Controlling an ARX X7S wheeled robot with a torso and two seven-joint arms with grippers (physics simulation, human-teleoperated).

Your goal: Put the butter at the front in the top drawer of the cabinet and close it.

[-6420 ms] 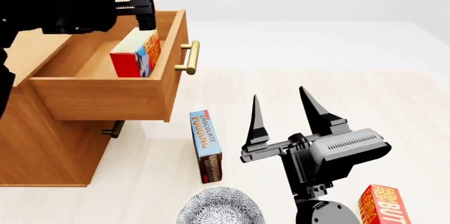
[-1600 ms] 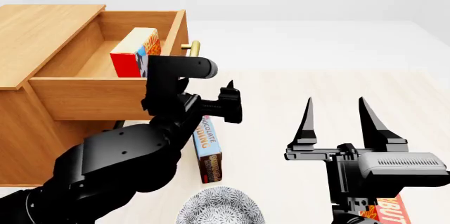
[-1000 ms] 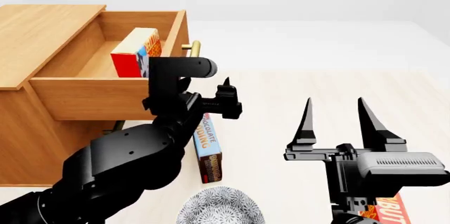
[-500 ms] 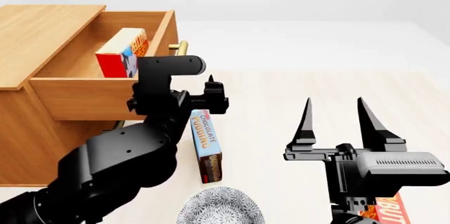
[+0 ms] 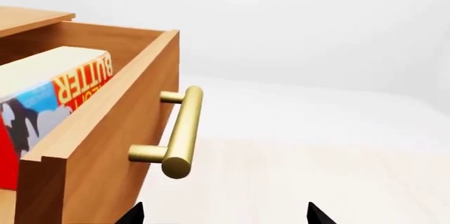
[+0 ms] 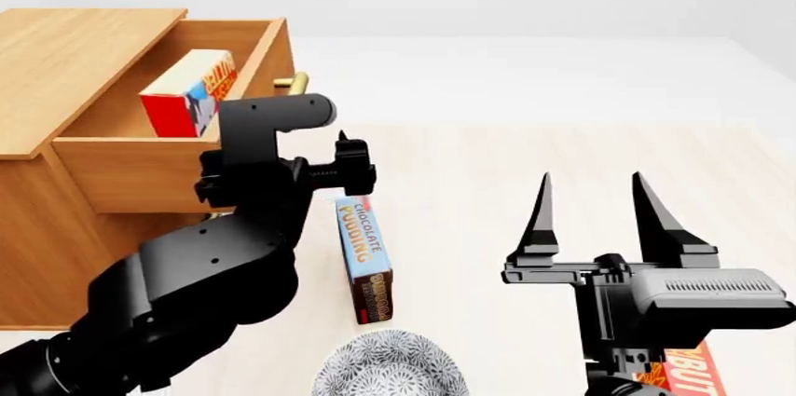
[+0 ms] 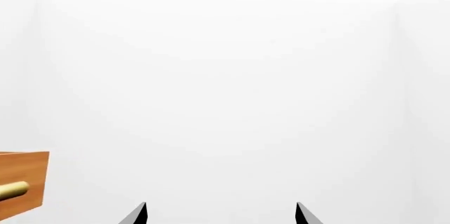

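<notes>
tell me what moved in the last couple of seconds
The left claw has pushed the top drawer partway into the cabinet, carrying the butter with it. The right claw stayed open and still; the chocolate pudding box did not move.

We see an orange-brown wooden cabinet point(image 6: 75, 51) with a brass bar handle point(image 5: 179, 132). Inside its drawer, a red butter carton point(image 6: 186, 93) shows yellow lettering, a blue panel. Beside the cabinet: a blue-and-brown pudding box point(image 6: 362, 256), black grippers.
</notes>
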